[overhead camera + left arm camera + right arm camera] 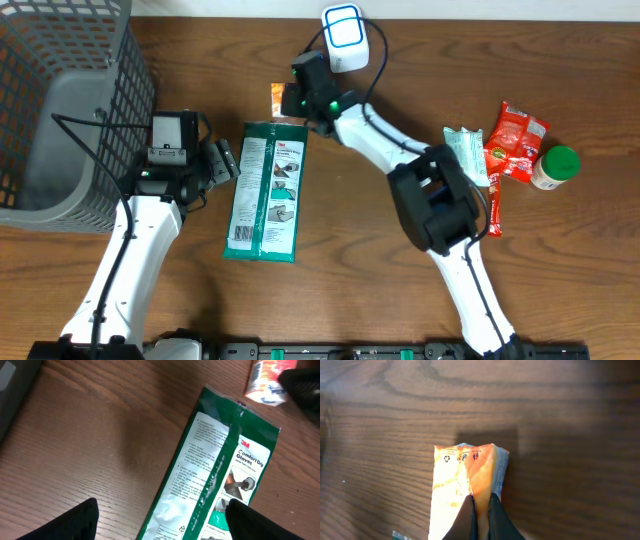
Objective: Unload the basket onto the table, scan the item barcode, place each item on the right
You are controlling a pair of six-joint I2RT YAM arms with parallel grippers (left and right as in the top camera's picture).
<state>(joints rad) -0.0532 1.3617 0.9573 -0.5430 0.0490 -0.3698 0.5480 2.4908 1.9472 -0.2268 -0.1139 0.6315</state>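
- Packet [462,475], orange and white, is at the far side of the wood table [570,420], just left of the white scanner [345,38] and nearer than it.
- The right gripper [481,510] is clenched on the packet's right side, with its 2 fingers [497,522] pinching a fold of wrapper.
- It is not clear whether the packet is lifted or rests on the table.
- By the left edge of the green glove pack [220,470], the left gripper [161,505] stands wide, released, grasping nothing.
- The glove pack lies flat between the 2 arms, near the packet but apart from it.
- A grey basket [60,110] sits at the far left.
- At the right, close together, lie red pouches [515,140], a pale pack [464,155] and a green-lidded bottle [555,166].
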